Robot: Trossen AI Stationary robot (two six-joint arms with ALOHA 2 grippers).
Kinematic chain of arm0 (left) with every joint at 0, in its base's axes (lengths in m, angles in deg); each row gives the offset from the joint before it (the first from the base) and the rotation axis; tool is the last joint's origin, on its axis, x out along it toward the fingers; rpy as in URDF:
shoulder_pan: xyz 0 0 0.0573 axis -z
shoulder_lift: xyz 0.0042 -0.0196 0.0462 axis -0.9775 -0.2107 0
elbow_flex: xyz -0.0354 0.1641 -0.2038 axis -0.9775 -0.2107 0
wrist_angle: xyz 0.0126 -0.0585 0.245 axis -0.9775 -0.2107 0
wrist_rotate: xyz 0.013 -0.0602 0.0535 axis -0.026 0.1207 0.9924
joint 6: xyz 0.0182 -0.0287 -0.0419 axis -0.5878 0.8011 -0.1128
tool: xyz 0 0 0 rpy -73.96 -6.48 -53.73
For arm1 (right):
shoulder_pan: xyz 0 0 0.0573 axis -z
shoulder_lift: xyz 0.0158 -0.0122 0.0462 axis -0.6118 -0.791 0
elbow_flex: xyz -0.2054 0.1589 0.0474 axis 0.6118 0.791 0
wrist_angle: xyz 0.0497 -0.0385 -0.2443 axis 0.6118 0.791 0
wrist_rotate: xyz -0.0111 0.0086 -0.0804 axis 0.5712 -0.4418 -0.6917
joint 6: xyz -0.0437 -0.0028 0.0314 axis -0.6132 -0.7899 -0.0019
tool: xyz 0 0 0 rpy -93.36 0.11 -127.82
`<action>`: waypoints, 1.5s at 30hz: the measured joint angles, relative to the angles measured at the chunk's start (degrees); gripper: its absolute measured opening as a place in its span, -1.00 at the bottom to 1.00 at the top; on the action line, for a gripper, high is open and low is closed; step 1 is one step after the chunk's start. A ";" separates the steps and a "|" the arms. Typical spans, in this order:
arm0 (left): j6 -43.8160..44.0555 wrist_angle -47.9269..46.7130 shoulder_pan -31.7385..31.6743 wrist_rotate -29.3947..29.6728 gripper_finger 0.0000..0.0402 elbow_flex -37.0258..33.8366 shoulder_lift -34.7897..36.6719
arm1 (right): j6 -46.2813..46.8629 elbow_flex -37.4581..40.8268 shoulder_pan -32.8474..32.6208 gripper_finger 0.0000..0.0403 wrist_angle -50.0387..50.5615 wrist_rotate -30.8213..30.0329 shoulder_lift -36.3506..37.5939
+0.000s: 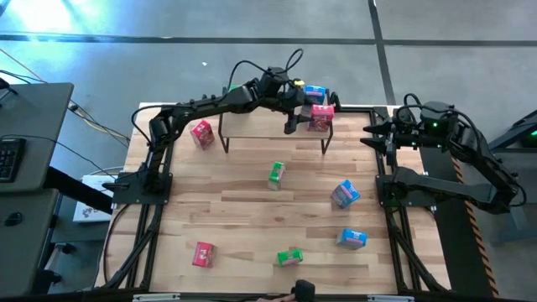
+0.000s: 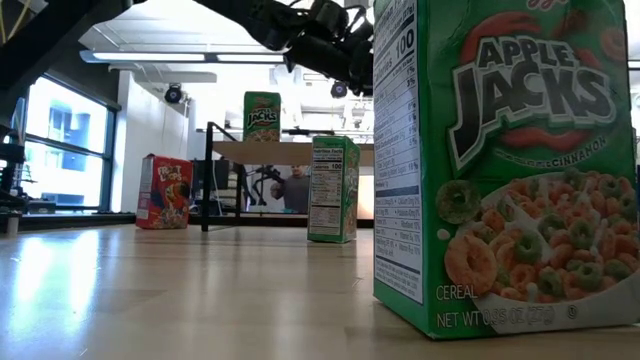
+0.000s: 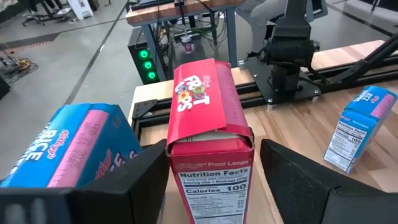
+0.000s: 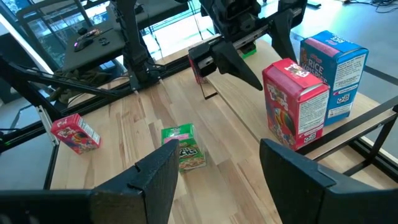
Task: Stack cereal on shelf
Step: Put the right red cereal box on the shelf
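Red box (image 1: 321, 116) stands upright on the shelf (image 1: 252, 124), upper centre of the high view, touching or just beside the blue box (image 1: 315, 91) behind it. Left gripper (image 1: 294, 119) sits just at the red box. In the left wrist view its fingers (image 3: 130, 186) stand wide, 1 each side of the box (image 3: 208, 140), with gaps showing, so not gripping.

Risks: red box sits near the shelf's right end; a finger brushing it on the way out could tip it off or knock it into the blue box. Top flap looks slightly lifted, could snag, though this is hard to judge from here.

1 green box (image 2: 262, 116) shows on the shelf in the low view.

6 boxes on the table: 2 red (image 1: 201, 133) (image 1: 203, 253), 2 green (image 1: 276, 174) (image 1: 290, 257), 2 blue (image 1: 345, 193) (image 1: 351, 238).

Right gripper (image 1: 373, 134) waits at the table's right edge, fingers (image 4: 149, 180) apart, empty.
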 joint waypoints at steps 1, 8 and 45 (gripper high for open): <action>0.00 0.11 -0.05 -0.03 0.15 0.00 0.00 | 0.00 0.00 0.00 0.07 0.00 0.00 0.00; 0.01 0.11 -0.10 -0.03 0.05 0.00 0.00 | 0.00 0.00 0.00 0.07 0.00 0.00 0.00; -0.30 -11.02 -2.19 -4.57 -0.12 -0.04 5.53 | 0.00 0.00 0.00 0.07 0.04 0.00 0.00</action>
